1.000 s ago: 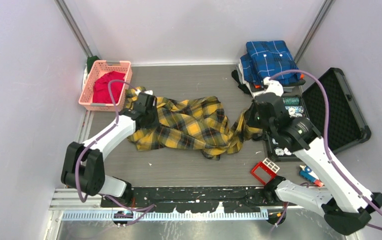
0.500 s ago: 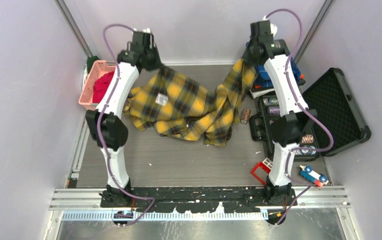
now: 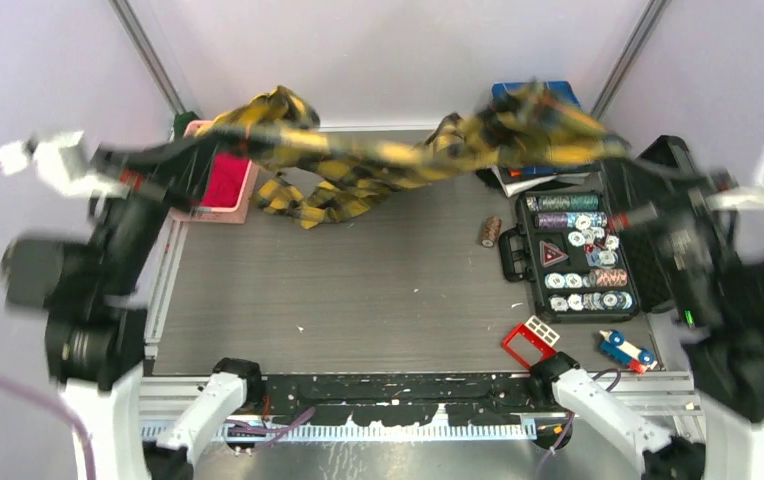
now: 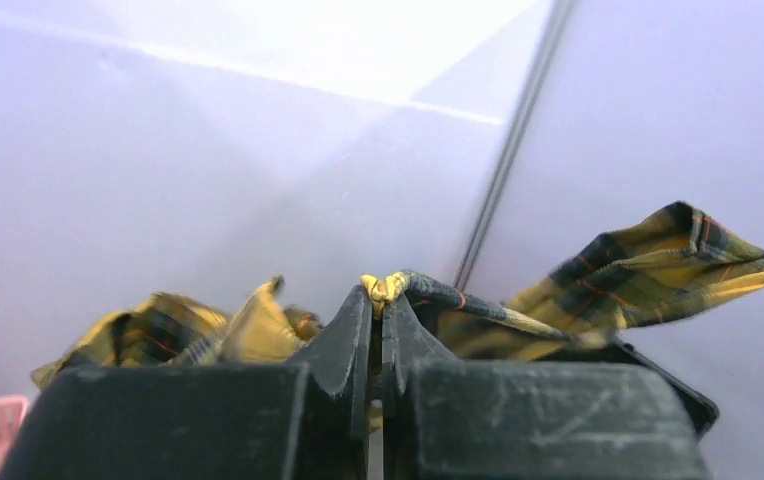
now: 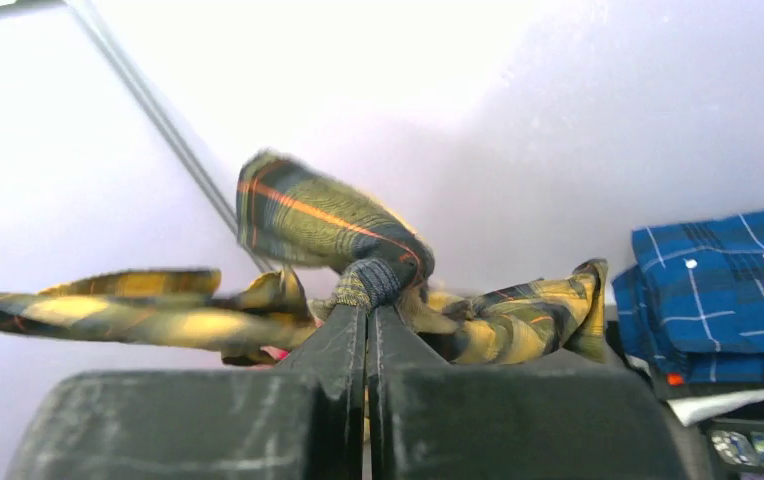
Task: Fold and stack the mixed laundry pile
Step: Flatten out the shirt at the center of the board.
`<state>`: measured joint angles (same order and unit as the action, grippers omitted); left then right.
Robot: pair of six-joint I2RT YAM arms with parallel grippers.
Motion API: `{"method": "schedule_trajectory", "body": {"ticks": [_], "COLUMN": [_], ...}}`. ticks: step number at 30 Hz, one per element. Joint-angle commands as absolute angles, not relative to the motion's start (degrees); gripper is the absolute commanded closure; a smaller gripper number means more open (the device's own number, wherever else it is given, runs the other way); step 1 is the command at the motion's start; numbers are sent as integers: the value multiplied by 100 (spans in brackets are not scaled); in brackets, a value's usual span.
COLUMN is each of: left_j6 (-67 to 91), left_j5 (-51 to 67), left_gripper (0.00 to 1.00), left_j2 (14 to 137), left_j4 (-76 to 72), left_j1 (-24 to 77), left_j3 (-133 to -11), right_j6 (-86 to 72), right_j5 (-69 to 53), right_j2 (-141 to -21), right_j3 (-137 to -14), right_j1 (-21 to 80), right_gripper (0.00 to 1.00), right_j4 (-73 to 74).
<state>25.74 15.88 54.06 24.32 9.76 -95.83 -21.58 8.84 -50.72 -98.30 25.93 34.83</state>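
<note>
The yellow-and-black plaid shirt (image 3: 378,160) hangs stretched in the air between both raised arms, its lower folds drooping near the table's back left. My left gripper (image 3: 238,142) is shut on one bunched edge of it (image 4: 398,287), and cloth trails off to both sides in the left wrist view. My right gripper (image 3: 606,152) is shut on another bunched edge (image 5: 373,280). Both arms are blurred in the top view. The red T-shirt (image 3: 226,178) lies in the pink basket (image 3: 251,198), partly hidden by the left arm.
A folded blue plaid shirt (image 5: 718,290) sits at the back right, mostly behind the lifted cloth in the top view. An open black case of poker chips (image 3: 578,250), a small roll (image 3: 489,232), a red frame (image 3: 530,342) and a blue toy (image 3: 626,350) lie on the right.
Both arms have swung up and outward, lifting the plaid shirt from the table and pulling it into a taut band high at the back. The grips held throughout.
</note>
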Motion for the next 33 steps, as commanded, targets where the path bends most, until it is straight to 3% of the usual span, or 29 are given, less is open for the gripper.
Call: {"method": "schedule_trajectory", "body": {"ticks": [1, 5, 7, 8, 9, 12, 13, 15, 18, 23, 28, 33], "left_j6": [2652, 3276, 3790, 3979, 4177, 4581, 4654, 4688, 4493, 4008, 3607, 3354], "left_j5": [1697, 733, 285, 248, 206, 182, 185, 170, 146, 557, 1005, 605], "left_gripper": [100, 98, 91, 81, 70, 33, 25, 20, 19, 33, 40, 41], "left_j2": [4728, 3836, 3562, 3417, 3311, 2943, 2828, 2680, 2771, 3634, 5420, 6809], "left_j4": [2539, 3351, 3888, 4087, 4266, 4461, 4398, 4227, 4107, 3589, 3100, 2533], "left_j1": [949, 949, 950, 949, 949, 949, 949, 949, 951, 949, 1151, 1752], "left_j3": [-7521, -5598, -4853, -4588, -4276, -3848, -3771, -3712, -3909, -4198, -4632, -5197], "right_j6": [-2704, -3416, -3866, -4136, -4303, -4760, -4843, -4879, -4689, -4421, -3959, -3384], "right_j5": [994, 797, 834, 901, 844, 963, 1062, 1299, 1334, 1045, 833, 807], "right_j2": [-4341, -4103, -3990, -3930, -3873, -3614, -3526, -3438, -3582, -4482, -6441, -8636], "right_j3": [-7816, -6637, -6069, -5840, -5651, -5497, -5539, -5821, -6180, -6250, -6781, -8046], "right_j1": [2505, 2502, 2510, 2512, 2507, 2514, 2514, 2508, 2511, 2514, 2593, 2645], "right_gripper": [99, 99, 97, 93, 87, 54, 39, 27, 25, 25, 25, 25], "right_j4": [3413, 4273, 4683, 4904, 5082, 5601, 5682, 5830, 5807, 5204, 4702, 4409]}}
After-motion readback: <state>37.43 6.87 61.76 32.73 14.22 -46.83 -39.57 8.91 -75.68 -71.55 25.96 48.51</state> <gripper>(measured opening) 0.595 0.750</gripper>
